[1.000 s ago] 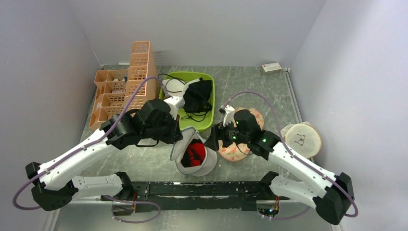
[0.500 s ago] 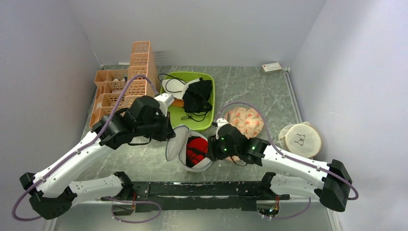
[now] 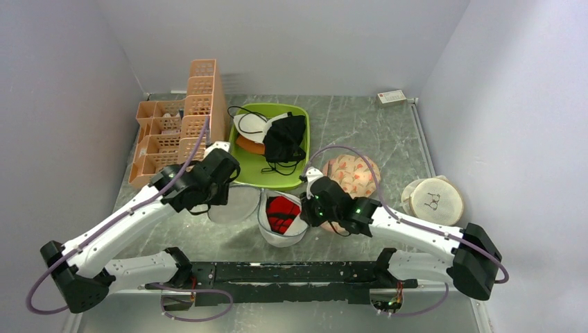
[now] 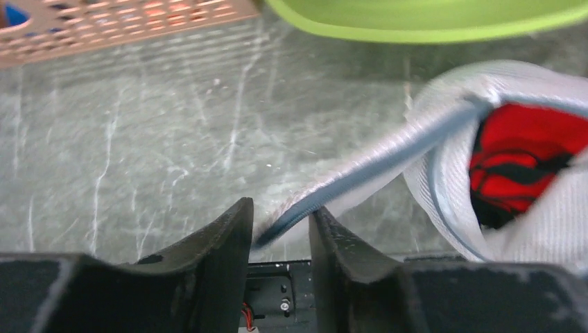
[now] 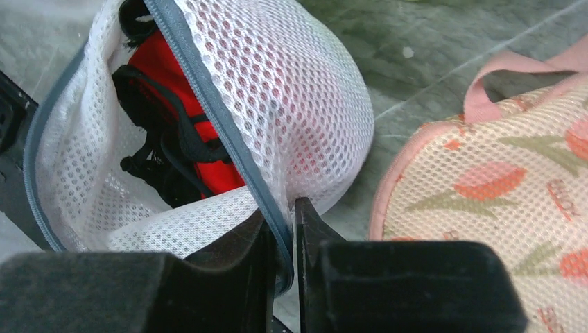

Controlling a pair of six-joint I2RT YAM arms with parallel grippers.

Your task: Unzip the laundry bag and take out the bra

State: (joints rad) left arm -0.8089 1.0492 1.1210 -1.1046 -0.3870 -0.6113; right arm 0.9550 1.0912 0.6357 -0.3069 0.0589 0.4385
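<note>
The white mesh laundry bag (image 3: 280,237) lies unzipped on the table between the arms, its flap half (image 3: 234,206) spread to the left. Inside it the red bra (image 3: 280,211) shows, with dark straps (image 5: 182,132). My left gripper (image 3: 223,201) is over the flap. In the left wrist view its fingers (image 4: 281,232) stand apart, with the bag's zip rim (image 4: 360,177) running loosely between them. My right gripper (image 3: 306,209) is at the bag's right side, shut (image 5: 283,239) on the grey zip rim (image 5: 229,139). The bra (image 4: 520,149) is untouched.
A green tray (image 3: 304,119) behind the bag holds a black garment (image 3: 286,139) and a white-cupped one (image 3: 247,125). Orange baskets (image 3: 177,128) stand at the back left. A peach floral pad (image 3: 353,173) and a cream round pouch (image 3: 433,201) lie to the right.
The left gripper carried the bag's flap down and left, then parted its jaws. The right gripper moved down to the bag's rim and closed on it.
</note>
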